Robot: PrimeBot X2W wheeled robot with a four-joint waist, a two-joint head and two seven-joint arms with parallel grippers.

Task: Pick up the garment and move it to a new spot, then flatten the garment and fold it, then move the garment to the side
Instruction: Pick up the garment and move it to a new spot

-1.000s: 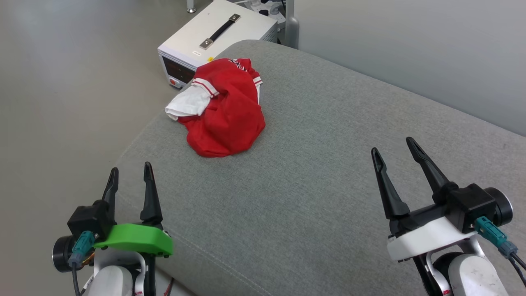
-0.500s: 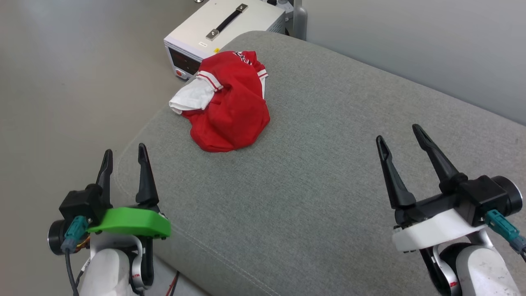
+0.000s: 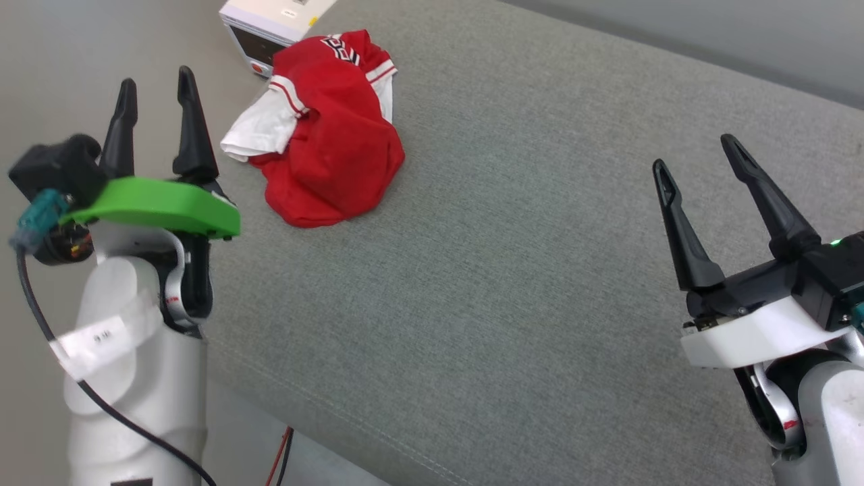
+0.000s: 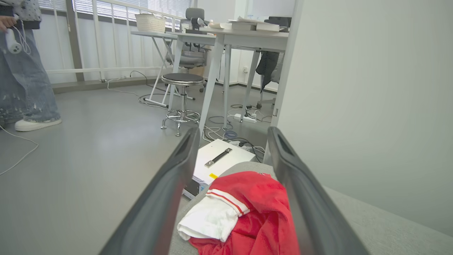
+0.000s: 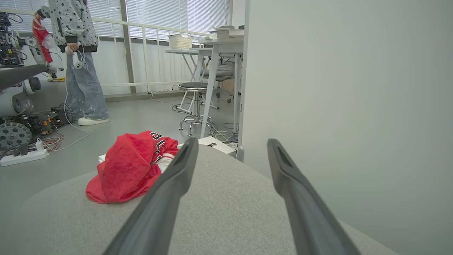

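Left pincer (image 3: 155, 76) spread near crumpled garment (image 3: 331, 162) on grey cushion (image 3: 540, 270); floor (image 3: 40, 67) beyond.

Soft matt red cloth garment (image 3: 331, 155) on rough woven grey fabric cushion (image 3: 513, 270); glossy chrome stool (image 4: 182, 106).

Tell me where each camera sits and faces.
Head view: on the head, looking down at the cushion and jersey; left claw and right claw show.
Left wrist view: on that wrist, facing the jersey and white box between its fingers.
Right wrist view: on that wrist, facing across the cushion toward a person; its fingers show.
All three share the jersey.
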